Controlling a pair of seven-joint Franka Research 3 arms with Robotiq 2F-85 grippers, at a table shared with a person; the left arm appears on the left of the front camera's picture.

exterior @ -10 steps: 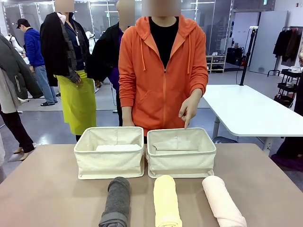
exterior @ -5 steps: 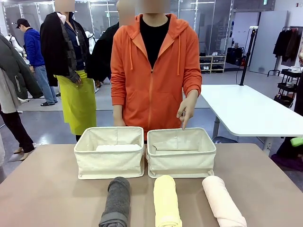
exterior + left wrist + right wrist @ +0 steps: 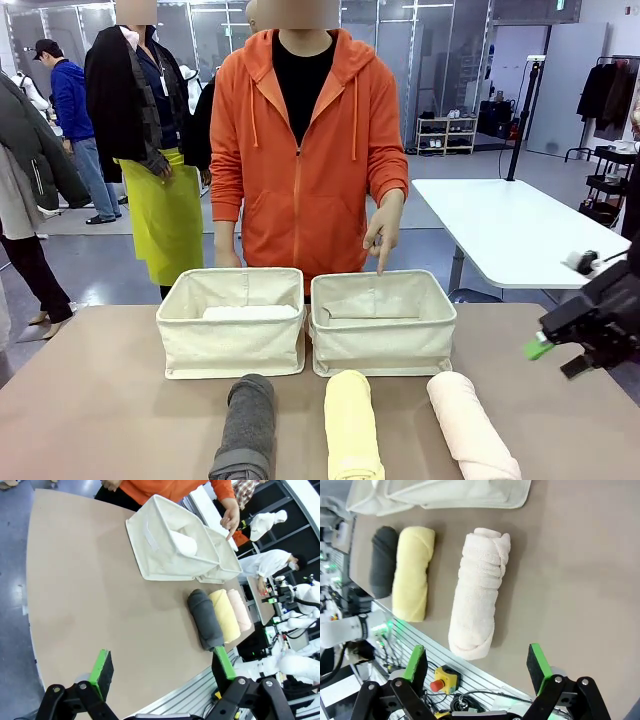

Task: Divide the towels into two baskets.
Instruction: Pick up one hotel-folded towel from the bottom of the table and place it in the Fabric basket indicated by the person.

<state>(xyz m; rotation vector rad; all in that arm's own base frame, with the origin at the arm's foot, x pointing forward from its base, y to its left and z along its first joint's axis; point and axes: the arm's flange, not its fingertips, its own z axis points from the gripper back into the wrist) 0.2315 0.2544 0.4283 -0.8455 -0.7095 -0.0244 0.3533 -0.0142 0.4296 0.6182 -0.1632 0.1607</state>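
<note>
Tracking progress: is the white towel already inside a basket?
Yes, the white towel lies inside the left basket, below its rim.

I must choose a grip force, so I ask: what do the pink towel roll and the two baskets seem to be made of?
Pink towel: looks like terry cloth, soft and matte; its surface shows a fuzzy, looped texture and rolled folds.
Left basket and right basket: probably canvas or a similar woven fabric, cream and matte; their rims bend slightly and the walls crease.
</note>
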